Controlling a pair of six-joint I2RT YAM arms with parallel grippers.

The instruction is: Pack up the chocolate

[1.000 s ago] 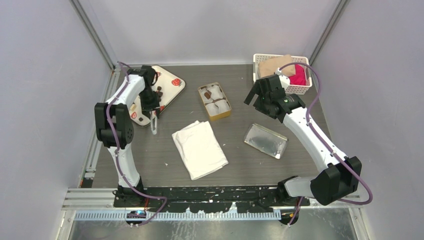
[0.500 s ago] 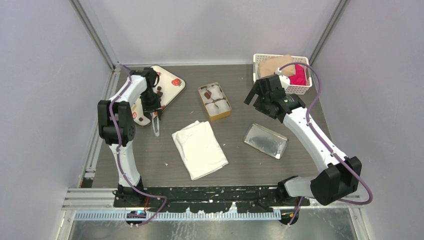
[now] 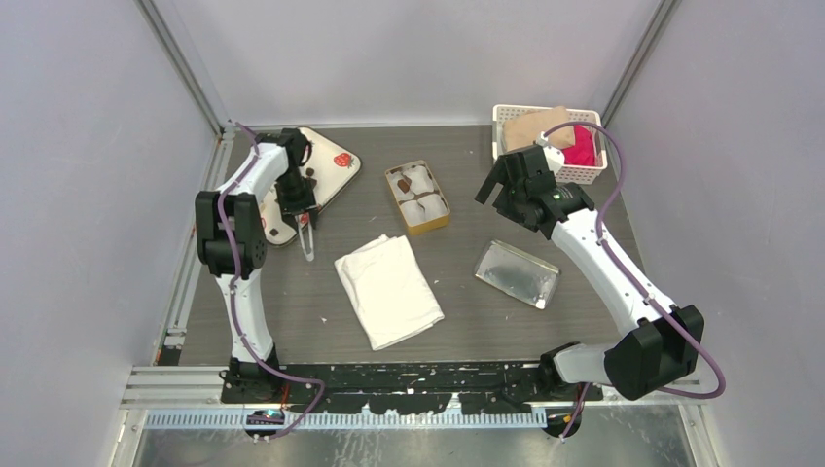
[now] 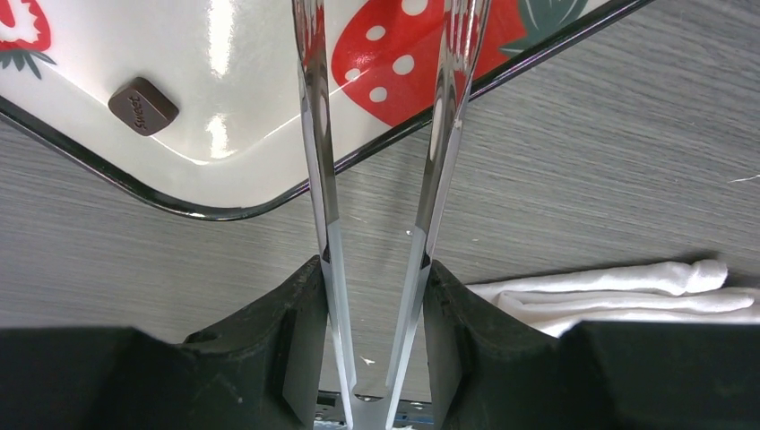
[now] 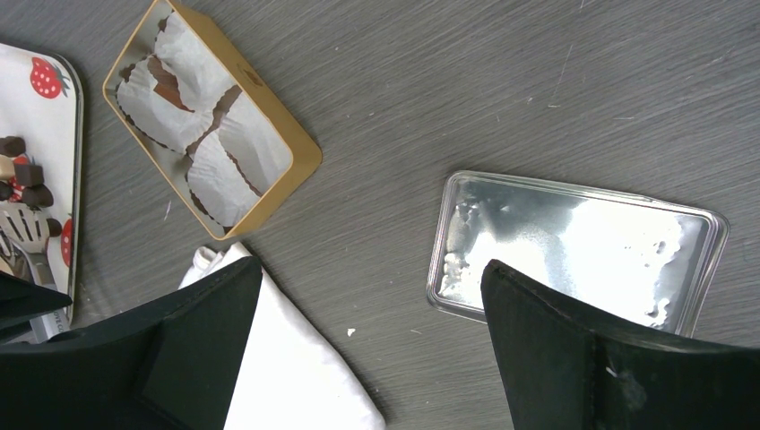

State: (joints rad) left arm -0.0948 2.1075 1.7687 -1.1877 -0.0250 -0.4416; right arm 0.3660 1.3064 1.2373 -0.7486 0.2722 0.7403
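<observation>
Several dark chocolate [image 3: 309, 178] lumps lie on the white strawberry-print tray [image 3: 329, 183] at the back left. One square piece [image 4: 143, 106] sits near the tray's rounded corner. My left gripper [image 3: 300, 216] is shut on metal tongs [image 3: 307, 241], black fingers [image 4: 296, 331] pressing both arms near the hinge. The tong arms [image 4: 318, 134] run over the tray's edge with nothing visible between them; their tips are cut off. The gold tin [image 3: 418, 197] with white paper cups stands mid-table. My right gripper [image 3: 491, 185] hangs open above the table, holding nothing.
A folded white cloth [image 3: 387, 289] lies in front of the tin. The silver lid [image 3: 517, 274] lies to the cloth's right. At the back right stands a white basket [image 3: 550, 146] of fabric. Walls close in on the left and right.
My left arm has shifted slightly to the right with the tongs. The right arm has not moved.
</observation>
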